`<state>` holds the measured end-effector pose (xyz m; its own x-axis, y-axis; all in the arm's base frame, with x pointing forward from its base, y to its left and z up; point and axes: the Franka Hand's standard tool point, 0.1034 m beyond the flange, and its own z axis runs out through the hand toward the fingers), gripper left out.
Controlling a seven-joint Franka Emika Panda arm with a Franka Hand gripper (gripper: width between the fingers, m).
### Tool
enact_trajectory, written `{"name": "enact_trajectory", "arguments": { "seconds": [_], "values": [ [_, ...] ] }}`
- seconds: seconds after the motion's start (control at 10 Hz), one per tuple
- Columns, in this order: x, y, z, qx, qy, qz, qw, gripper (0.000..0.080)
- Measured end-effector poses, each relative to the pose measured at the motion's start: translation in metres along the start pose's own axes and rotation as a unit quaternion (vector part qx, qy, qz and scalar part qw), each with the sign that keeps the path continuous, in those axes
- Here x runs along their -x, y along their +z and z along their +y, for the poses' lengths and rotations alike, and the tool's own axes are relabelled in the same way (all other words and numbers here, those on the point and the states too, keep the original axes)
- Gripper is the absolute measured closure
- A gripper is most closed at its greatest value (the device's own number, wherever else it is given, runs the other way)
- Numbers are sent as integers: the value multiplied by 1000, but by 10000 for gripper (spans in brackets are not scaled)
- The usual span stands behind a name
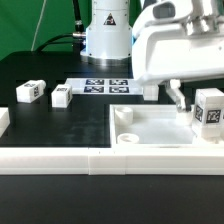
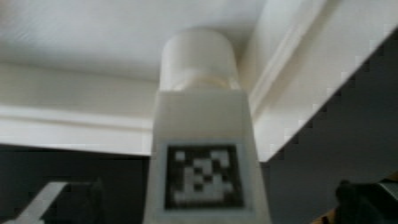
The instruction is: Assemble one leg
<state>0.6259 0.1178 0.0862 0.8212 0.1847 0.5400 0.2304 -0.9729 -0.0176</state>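
Observation:
A leg (image 1: 208,108), a small white block with a square tag, stands on the large white tray-like part (image 1: 160,128) near the exterior view's right edge. My gripper (image 1: 200,100) is over it; one finger (image 1: 178,96) shows just to the leg's left, and the other is hidden. In the wrist view the leg (image 2: 205,150) fills the middle, tag facing the camera, its rounded end (image 2: 199,60) against the tray's rim. My gripper (image 2: 214,205) is open, and its fingertips (image 2: 54,205) stand on either side of the leg with gaps.
Three more legs (image 1: 30,92) (image 1: 62,96) (image 1: 3,120) lie on the black table at the exterior view's left. The marker board (image 1: 105,86) lies in front of the robot base (image 1: 108,30). The tray has corner holes (image 1: 125,115).

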Motion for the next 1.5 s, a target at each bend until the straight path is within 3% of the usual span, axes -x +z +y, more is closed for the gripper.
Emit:
{"name": "enact_trajectory", "arguments": {
  "seconds": [0.2, 0.4, 0.6, 0.9, 1.0, 1.1, 1.3, 1.5],
  "values": [
    [-9, -9, 1, -1, -1, -2, 1000, 150],
    [-4, -6, -2, -6, -2, -26, 1000, 150],
    [1, 2, 5, -6, 3, -45, 999, 150],
    [-2, 5, 4, -36, 7, -180, 983, 150],
    [-5, 6, 5, -39, 8, -194, 980, 150],
    [6, 3, 3, -52, 8, -253, 966, 150],
    [6, 1, -2, -72, 8, -325, 943, 150],
    [3, 5, -1, -69, 9, -313, 947, 178]
  ]
}}
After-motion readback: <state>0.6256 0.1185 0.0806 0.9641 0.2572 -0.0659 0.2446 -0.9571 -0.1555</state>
